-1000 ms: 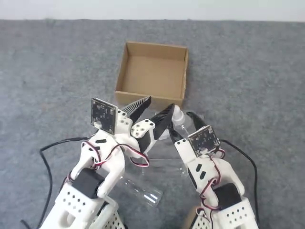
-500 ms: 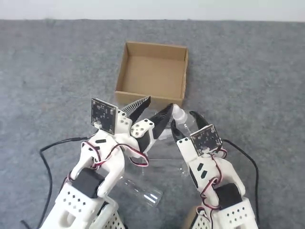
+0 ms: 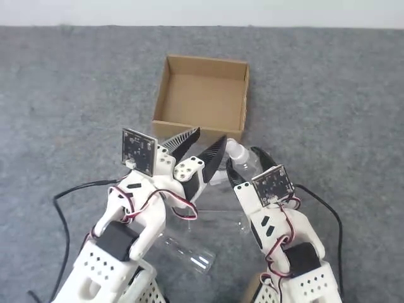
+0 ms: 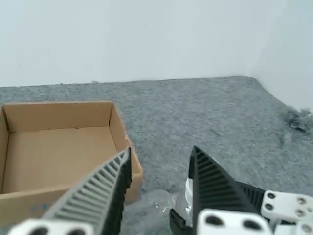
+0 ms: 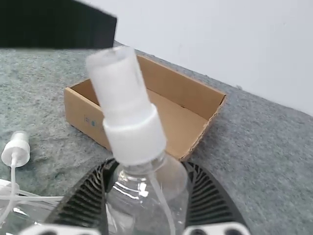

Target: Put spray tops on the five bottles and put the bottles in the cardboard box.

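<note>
A: Entry, high view. Where is the cardboard box (image 3: 201, 95)?
B: On the grey tabletop (image 3: 328, 95), at 12 o'clock from both arms. The open side is up and all four walls are standing.

A: Right tool (image 3: 246, 164)?
B: It is pinching a clear bottle (image 5: 146, 196) around the shoulder, with one ribbed black finger on each flank. The bottle is off the tabletop and leaning, its neck pointing toward 11 o'clock, at the box's near right corner.

A: Does that bottle have its cap?
B: Yes. A white spray top (image 5: 124, 105) sits on the neck, and its thin tube runs down inside the clear body.

A: Left tool (image 3: 209, 134)?
B: Partly open, with nothing between the fingers. It sits at 9 o'clock of the held bottle's top, just short of the box's near wall. The fingertip on its 3 o'clock side is just beside the spray top, but I cannot tell if they touch.

A: Any other task items?
B: A second bottle (image 3: 186, 251) lies on its side at 6 o'clock, between the two arm bases and partly under the left arm. In the right wrist view a loose spray top (image 5: 14, 144), white with its tube attached, lies on the tabletop, apart from the box.
</note>
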`<state>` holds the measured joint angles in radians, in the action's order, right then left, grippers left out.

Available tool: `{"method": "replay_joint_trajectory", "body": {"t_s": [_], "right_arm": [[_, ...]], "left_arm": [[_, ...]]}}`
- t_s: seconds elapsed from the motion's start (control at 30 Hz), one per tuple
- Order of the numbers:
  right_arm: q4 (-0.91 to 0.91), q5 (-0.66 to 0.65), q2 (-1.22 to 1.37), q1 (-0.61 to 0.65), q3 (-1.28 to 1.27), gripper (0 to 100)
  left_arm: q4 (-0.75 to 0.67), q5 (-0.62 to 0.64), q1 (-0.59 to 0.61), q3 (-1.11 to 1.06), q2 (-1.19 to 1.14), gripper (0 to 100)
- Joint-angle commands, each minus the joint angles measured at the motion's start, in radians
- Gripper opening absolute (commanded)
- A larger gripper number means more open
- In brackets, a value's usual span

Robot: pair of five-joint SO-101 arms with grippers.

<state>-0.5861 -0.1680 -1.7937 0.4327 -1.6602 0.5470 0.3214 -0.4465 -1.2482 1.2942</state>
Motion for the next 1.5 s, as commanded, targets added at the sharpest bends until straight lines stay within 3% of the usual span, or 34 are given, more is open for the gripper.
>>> {"method": "replay_joint_trajectory", "body": {"t_s": [0.0,0.3,0.53,0.9,1.23,1.47], "right_arm": [[0.012,0.011,-0.019,-0.012,-0.005,0.7],[0.007,0.011,-0.018,-0.012,-0.014,0.7],[0.004,0.005,-0.018,-0.013,-0.02,0.7],[-0.025,0.011,-0.018,-0.028,-0.02,0.7],[-0.025,0.012,-0.018,-0.062,-0.02,0.7],[-0.024,0.066,-0.018,-0.061,-0.02,0.7]], "left_arm": [[0.008,0.009,-0.005,0.073,0.028,18],[0.037,-0.084,-0.124,0.036,0.025,18],[0.115,-0.077,-0.068,0.166,0.028,18],[0.169,-0.083,0.221,0.251,0.028,18],[0.166,-0.077,0.508,0.116,0.028,17],[0.164,-0.077,0.606,-0.021,0.028,17]]}}
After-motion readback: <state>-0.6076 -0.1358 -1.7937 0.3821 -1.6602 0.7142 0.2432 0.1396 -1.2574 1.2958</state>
